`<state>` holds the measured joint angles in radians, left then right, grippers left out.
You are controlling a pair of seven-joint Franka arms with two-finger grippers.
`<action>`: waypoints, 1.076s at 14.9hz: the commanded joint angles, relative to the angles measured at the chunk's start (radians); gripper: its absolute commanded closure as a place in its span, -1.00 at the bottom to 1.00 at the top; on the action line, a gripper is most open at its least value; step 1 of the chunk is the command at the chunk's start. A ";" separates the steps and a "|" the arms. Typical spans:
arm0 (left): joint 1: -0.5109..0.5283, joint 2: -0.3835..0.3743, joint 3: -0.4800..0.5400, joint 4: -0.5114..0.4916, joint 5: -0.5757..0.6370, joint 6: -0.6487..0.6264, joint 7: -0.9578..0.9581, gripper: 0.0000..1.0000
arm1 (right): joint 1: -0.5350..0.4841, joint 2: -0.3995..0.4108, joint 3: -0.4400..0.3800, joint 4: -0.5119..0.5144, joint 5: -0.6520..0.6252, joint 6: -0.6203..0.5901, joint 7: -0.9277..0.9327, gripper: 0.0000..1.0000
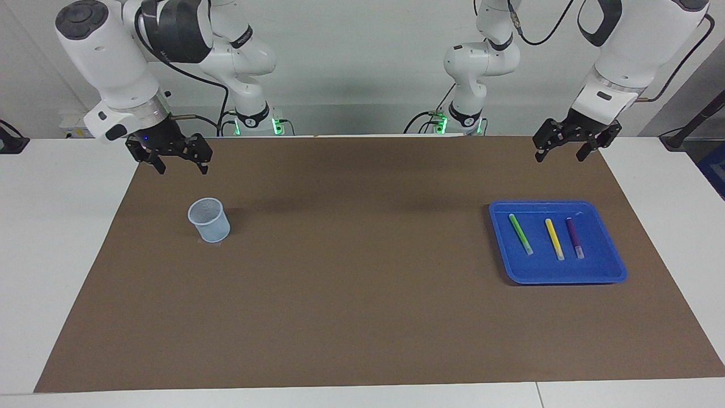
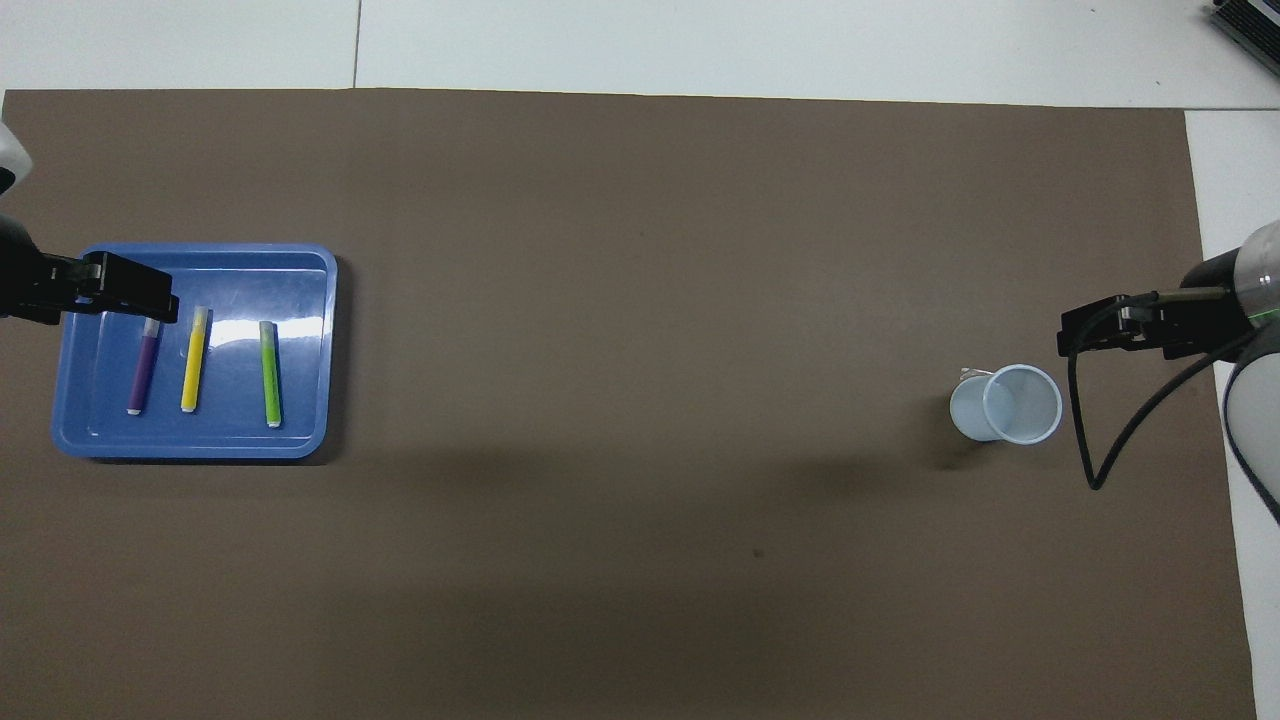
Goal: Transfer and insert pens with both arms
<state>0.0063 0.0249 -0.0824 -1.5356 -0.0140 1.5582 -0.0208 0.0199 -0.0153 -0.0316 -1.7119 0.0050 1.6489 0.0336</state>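
Inventory, taken across the facing view from the right arm's end of the table to the left arm's end. Landmark: the tray.

1. Right gripper [image 1: 180, 165]: hangs in the air over the brown mat [image 1: 362, 272], well apart from the tray, at the right arm's end. Fingers spread wide, holding nothing. The arm waits.

2. Cup [image 1: 209, 219]: pale blue, upright on the mat, mouth up. Well apart from the tray, toward the right arm's end, about as near to the robots as the tray is.

3. Tray [image 1: 614, 266]: blue, shallow, flat on the mat at the left arm's end.

4. Green pen [image 1: 520, 233]: lies in the tray, the pen closest to the cup, its whitish end pointing away from the robots.

5. Yellow pen [image 1: 554, 238]: lies in the tray between the other two, apart from both.

6. Purple pen [image 1: 574, 237]: lies in the tray just beside the yellow one, on the tray's side farthest from the cup.

7. Left gripper [image 1: 561, 154]: in the air over the tray. Fingers spread wide, holding nothing.
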 commanded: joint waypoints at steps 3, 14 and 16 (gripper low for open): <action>0.027 0.009 -0.005 0.020 -0.009 -0.021 0.009 -1.00 | -0.009 -0.023 0.004 -0.040 0.021 0.003 0.005 -1.00; 0.049 -0.002 -0.005 0.005 -0.009 -0.006 0.010 -1.00 | -0.005 -0.040 0.007 -0.071 0.081 -0.011 -0.052 -1.00; 0.054 -0.008 -0.005 -0.012 -0.014 -0.003 0.018 -1.00 | -0.002 -0.041 0.009 -0.066 0.098 -0.014 -0.063 -1.00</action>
<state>0.0430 0.0251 -0.0799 -1.5361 -0.0140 1.5586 -0.0199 0.0224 -0.0291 -0.0268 -1.7548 0.0702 1.6474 0.0063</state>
